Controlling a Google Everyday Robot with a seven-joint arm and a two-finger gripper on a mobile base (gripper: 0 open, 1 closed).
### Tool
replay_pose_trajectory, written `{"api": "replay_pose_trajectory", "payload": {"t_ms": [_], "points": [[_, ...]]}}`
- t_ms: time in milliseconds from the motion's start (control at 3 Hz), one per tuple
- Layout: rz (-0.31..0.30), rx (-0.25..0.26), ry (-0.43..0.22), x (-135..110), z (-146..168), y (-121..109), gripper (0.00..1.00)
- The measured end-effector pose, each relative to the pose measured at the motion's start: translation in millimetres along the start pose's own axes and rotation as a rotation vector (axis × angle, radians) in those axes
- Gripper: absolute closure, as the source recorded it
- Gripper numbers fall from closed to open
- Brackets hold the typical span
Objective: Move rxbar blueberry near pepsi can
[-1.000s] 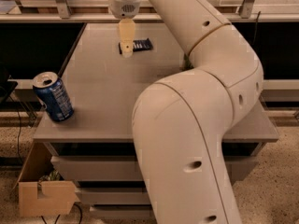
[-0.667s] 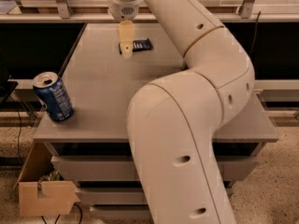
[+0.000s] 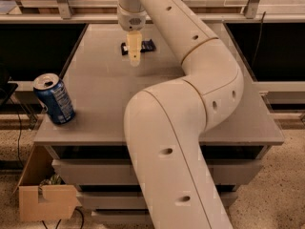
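The gripper (image 3: 135,52) hangs over the far side of the table (image 3: 97,82), in front of the bar (image 3: 148,45); it is not holding the bar, but whether it is open cannot be told. The can (image 3: 54,99) stands well apart, at the near left corner.

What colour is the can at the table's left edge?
The pepsi can is blue, white print, silver top; camera view; gripper at rxbar blueberry.

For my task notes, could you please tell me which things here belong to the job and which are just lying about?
Job: rxbar blueberry at the far side of the table; pepsi can at its near left corner; gripper over the bar.
Lying about: cardboard box on the floor, lower left.
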State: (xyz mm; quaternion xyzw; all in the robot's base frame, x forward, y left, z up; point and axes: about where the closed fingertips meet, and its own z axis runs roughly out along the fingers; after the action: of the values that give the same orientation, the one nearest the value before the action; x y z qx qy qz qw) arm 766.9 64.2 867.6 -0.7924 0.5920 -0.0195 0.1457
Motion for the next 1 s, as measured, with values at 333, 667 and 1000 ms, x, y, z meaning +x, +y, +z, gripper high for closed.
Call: {"api": "replay_pose_trajectory", "payload": {"t_ms": [333, 667, 1000], "points": [[0.028, -0.023, 0.008, 12.3, 13.1, -0.3, 0.0], [0.064, -0.038, 0.013, 24.9, 23.2, 0.4, 0.0], [0.086, -0.043, 0.022, 32.9, 31.7, -1.1, 0.0]]}}
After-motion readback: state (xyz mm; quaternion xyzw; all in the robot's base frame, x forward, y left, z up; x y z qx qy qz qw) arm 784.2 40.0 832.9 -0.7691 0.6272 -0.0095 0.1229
